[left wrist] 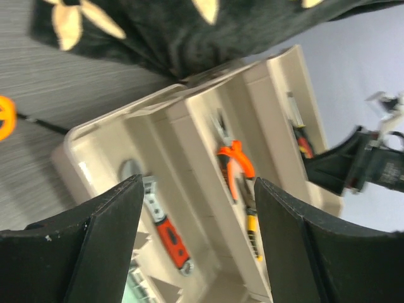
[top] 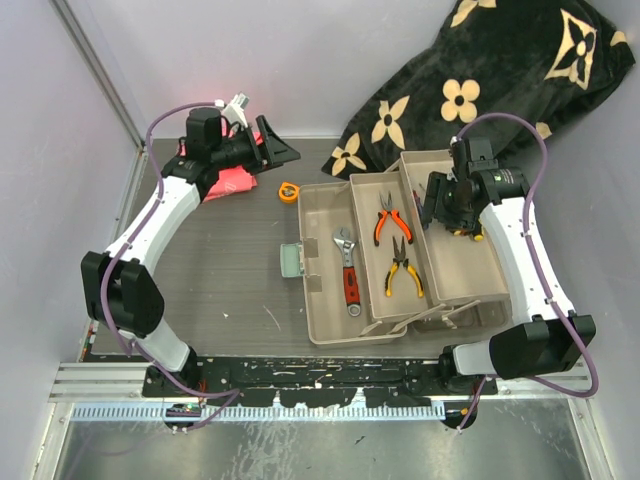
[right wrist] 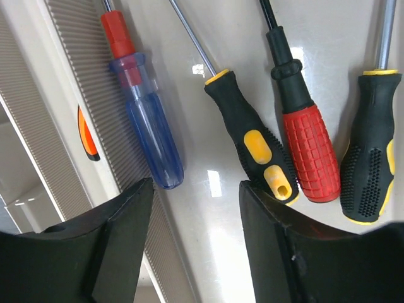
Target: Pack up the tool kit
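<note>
Just below R tool [right wrist: 194, 187]: 4 screwdrivers [right wrist: 308, 151]

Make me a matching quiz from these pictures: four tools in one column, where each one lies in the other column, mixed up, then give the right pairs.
Tools:
1. wrench
2. orange pliers
3. tape measure
4. screwdrivers

Places:
A. on the table, outside the toolbox
B. right compartment
C. left compartment
D. middle compartment

Pairs: 1-C, 2-D, 3-A, 4-B
</note>
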Controlling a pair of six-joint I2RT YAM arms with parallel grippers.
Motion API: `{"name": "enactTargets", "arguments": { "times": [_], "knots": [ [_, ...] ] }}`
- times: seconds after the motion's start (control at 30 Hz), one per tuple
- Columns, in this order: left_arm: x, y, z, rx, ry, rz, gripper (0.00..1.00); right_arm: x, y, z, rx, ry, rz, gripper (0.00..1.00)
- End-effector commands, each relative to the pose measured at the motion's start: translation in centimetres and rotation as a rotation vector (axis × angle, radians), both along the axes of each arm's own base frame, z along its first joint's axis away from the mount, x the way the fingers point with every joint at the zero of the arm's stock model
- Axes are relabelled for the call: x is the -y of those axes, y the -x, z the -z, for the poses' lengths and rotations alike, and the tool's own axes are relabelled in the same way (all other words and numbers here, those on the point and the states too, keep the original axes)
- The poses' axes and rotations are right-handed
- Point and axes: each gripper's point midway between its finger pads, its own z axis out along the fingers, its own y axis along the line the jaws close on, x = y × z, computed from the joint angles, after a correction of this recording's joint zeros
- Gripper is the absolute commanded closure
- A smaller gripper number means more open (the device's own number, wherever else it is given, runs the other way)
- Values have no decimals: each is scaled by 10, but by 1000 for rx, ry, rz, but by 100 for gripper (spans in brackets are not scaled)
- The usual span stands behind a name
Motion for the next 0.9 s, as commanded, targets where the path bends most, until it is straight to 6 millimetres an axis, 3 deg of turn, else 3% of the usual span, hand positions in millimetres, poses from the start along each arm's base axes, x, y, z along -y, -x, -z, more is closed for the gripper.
{"name": "enactTargets", "arguments": {
  "times": [0.0,0.1,0.23,0.33,0.47,0.67,0.73,0.87],
  "knots": [
    [-26,-24,34,19,-207,-92,28,-10,-10,-40,151,-52,-19,36],
    [-37,-38,63,14,-372,-81,29,-11,-14,-58,211,-64,-11,35],
    [-49,-77,111,-25,-585,-26,29,-14,-20,-93,337,-101,2,34],
    [-53,-106,130,-31,-663,-40,29,-15,-22,-112,392,-123,8,34],
    [-56,-134,146,35,-781,-50,25,-13,-16,-120,401,-120,15,33],
    [-53,-135,186,55,-939,82,14,-12,-9,-121,398,-115,11,28],
    [-50,-132,197,46,-948,107,7,-14,-8,-121,398,-119,0,25],
    [-38,-128,213,55,-952,147,4,-18,-11,-122,395,-134,-20,23]
  ]
}}
